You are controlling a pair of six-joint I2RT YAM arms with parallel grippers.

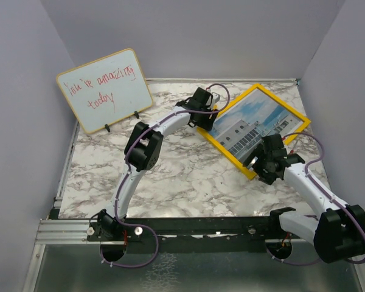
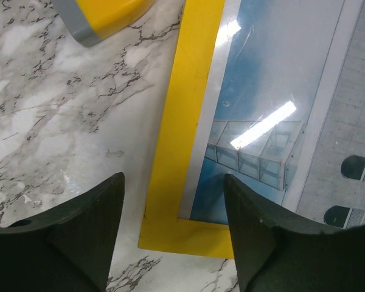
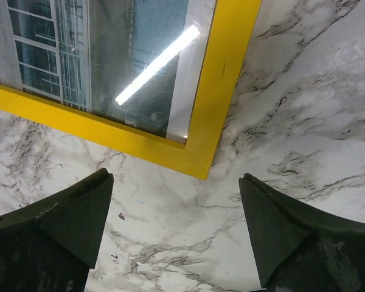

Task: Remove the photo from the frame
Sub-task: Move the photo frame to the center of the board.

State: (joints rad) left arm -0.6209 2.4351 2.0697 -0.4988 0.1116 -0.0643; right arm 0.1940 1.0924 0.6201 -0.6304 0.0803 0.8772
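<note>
Photo (image 1: 255, 121) inside yellow frame (image 1: 226, 152), face up

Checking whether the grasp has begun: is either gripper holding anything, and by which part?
Nothing is held. The open left gripper straddles an edge of the yellow frame near a corner; the right gripper hangs open by another corner.

Whiteboard (image 1: 104, 90) (red handwriting) stands propped on marble worktop (image 1: 182, 176), well left of the left gripper (image 1: 205, 114).
</note>
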